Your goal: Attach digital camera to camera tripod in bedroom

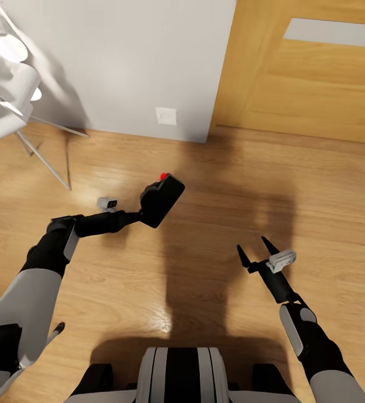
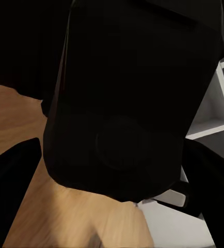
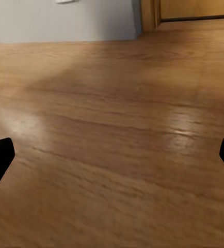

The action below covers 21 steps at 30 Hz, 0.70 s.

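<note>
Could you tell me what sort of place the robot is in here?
Probably a room in a home: light wood floor, a grey wall with a wall socket, a wooden door, and a white lamp on thin legs.

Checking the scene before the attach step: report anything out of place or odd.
Nothing stands out. The left gripper holds the digital camera tilted above the wood floor; the right gripper is open and empty. The white lamp stands upright on its legs by the wall.

Grey-and-black arms, slim black fingers (image 1: 244, 258), striped white-and-black trunk (image 1: 181, 374).
</note>
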Tool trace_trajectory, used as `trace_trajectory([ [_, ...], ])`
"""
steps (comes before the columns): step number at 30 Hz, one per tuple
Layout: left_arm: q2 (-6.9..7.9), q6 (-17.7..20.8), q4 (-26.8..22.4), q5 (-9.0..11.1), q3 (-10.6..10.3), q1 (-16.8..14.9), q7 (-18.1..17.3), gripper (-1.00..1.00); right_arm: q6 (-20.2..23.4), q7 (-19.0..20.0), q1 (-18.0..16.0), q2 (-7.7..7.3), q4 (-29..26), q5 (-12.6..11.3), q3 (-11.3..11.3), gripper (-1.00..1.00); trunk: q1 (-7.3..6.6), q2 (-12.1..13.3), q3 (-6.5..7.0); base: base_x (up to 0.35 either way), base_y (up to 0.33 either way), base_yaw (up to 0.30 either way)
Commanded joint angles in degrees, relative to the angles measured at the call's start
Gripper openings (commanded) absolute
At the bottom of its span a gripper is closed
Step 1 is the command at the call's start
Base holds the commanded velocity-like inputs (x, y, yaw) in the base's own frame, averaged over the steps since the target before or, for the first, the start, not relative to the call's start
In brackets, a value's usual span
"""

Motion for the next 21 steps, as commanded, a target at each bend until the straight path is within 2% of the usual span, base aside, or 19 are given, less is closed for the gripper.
trace_trajectory([
  [1,0.00,0.65,0.00,0.03,0.00,-0.01,-0.21,-1.00,0.07,0.18,-0.03,0.04,0.05,-0.53,-0.01,1.00,-0.03,0.01,0.20,0.000,0.000,0.000],
  [4,-0.01,0.71,0.00,0.03,-0.03,-0.01,-0.21,-1.00,0.14,-0.57,-0.03,0.11,0.07,-0.50,0.38,1.00,-0.11,0.05,0.87,0.000,0.000,0.000],
  [9,-0.85,0.80,-0.04,0.00,-3.09,-0.01,-0.21,-1.00,0.31,-1.67,-0.03,0.18,1.27,-0.53,0.82,1.00,-0.24,0.11,1.98,0.000,0.000,0.000],
  [21,-0.69,0.72,0.08,0.05,-4.10,0.07,-0.21,-1.00,0.48,-2.57,-0.03,0.19,1.53,-0.57,0.66,1.00,-0.55,0.27,4.63,0.000,0.000,0.000],
])
